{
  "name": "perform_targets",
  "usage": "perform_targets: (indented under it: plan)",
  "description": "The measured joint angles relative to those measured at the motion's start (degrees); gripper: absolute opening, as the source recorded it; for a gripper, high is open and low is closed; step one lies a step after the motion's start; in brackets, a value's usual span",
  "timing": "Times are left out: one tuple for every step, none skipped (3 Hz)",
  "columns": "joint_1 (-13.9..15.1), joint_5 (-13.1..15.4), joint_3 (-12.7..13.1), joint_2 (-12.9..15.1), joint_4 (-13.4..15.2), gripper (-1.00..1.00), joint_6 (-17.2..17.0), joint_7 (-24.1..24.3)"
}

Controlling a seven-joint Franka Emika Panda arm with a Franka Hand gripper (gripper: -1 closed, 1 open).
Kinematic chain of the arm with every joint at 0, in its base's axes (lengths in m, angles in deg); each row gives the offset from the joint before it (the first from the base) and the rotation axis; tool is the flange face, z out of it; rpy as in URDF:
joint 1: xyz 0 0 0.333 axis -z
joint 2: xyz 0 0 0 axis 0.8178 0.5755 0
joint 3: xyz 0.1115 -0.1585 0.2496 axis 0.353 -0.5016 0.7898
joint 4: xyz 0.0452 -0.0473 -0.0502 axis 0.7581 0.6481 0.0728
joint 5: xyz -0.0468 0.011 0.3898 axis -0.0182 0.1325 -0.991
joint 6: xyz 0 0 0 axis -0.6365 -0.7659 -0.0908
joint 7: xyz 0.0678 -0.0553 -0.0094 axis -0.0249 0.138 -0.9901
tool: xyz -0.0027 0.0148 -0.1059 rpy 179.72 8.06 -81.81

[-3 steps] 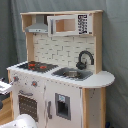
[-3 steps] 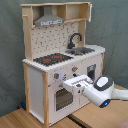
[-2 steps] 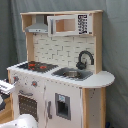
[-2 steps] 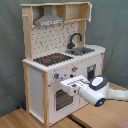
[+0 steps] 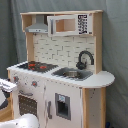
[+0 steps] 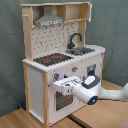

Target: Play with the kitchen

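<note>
The kitchen (image 5: 65, 102) (image 6: 36, 80) is a tall toy of white panels and pale wood. Its worktop carries a black-red hob (image 5: 34, 65) (image 6: 52, 59) and a sink (image 5: 71, 74) (image 6: 82, 50) with a black faucet (image 5: 84, 59) (image 6: 75, 39). A grey hood (image 5: 37, 27) (image 6: 50, 21) hangs above. My gripper (image 6: 61, 85) is at the top of the oven door (image 6: 62, 101), just under the knobs (image 6: 75, 69). In the first exterior view my gripper (image 5: 7, 85) shows only at the first exterior view's left edge, beside the oven door (image 5: 27, 102).
A grey curtain (image 5: 116, 45) hangs behind the kitchen. The kitchen stands on a wooden surface (image 6: 20, 120). My white arm (image 6: 107, 95) reaches in from the second exterior view's right. A toy microwave (image 5: 67, 24) sits in the upper shelf.
My gripper has moved towards the second exterior view's left, closer along the oven front. The kitchen itself looks unchanged.
</note>
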Motion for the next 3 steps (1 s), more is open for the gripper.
perform_targets:
  plan:
    - [2.62,-0.03,-1.52,0.03,-0.46,1.00,4.61,-1.50]
    - [5.46,-1.73,-1.52,0.50,-2.81,1.00,7.19,0.26]
    - [5.46,-1.73,-1.50,0.50,-2.81,-1.00,7.19,0.32]
